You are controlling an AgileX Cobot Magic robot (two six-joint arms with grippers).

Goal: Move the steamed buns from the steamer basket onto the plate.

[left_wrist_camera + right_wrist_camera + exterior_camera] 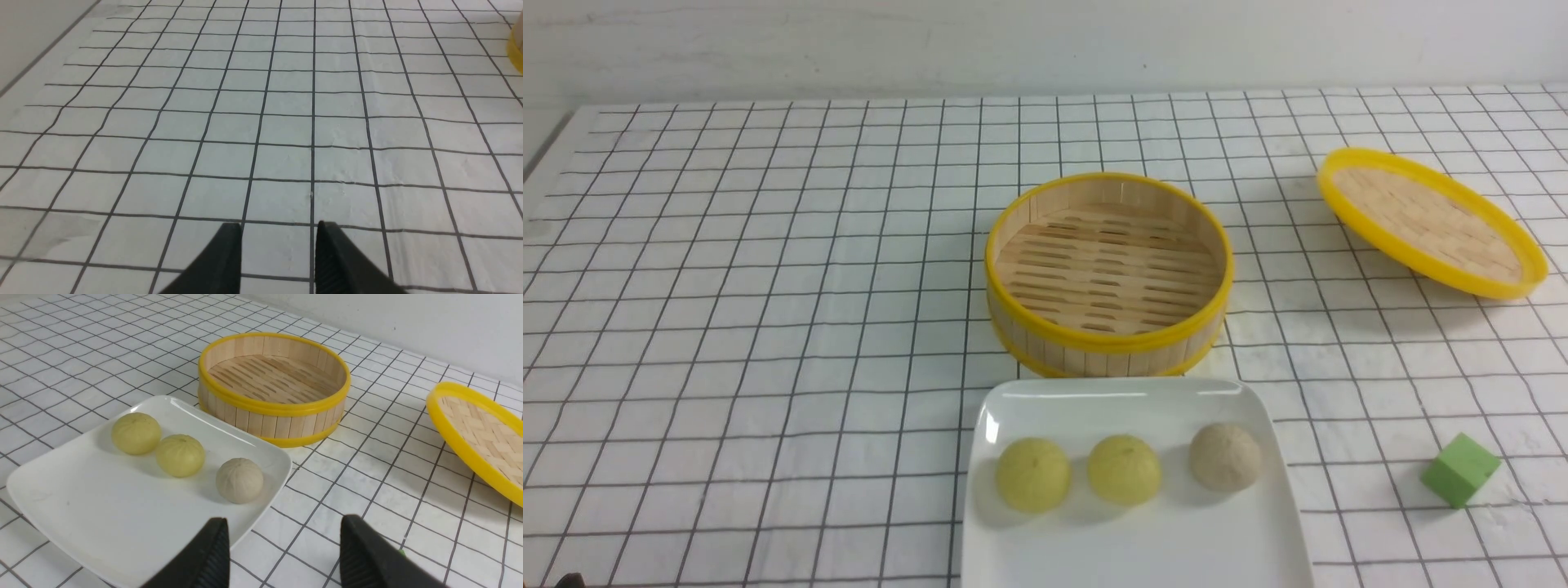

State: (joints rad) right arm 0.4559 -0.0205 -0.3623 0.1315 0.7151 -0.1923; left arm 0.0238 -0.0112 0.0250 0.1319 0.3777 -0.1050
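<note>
We see the three buns on the plate [1135,555], in a row along its far half: two yellow ones [1033,474] [1124,469] and a beige one [1225,456] nearest the plate's right edge. None of them touch each other. The plate sits at the table's [727,327] near edge, and its near side is cut off by the bottom of the front view, so we cannot see its whole outline.

The basket [1108,347] stands upright just beyond the plate's far edge, and we see only its bare slatted floor inside. The lid [1431,220] lies toward the table's far right corner, tilted; what props it we cannot make out. A green cube [1460,469] rests near the right end of the near edge, well apart from the plate.

Only a small bit of the left arm shows in the front view, at the bottom left corner. From its wrist camera, the left gripper [278,228] hangs over bare gridded cloth, its jaws apart with nothing between them. The right gripper [284,524] hovers above the plate's right corner, jaws spread wide and holding nothing. Only the tips of both grippers are in frame.
</note>
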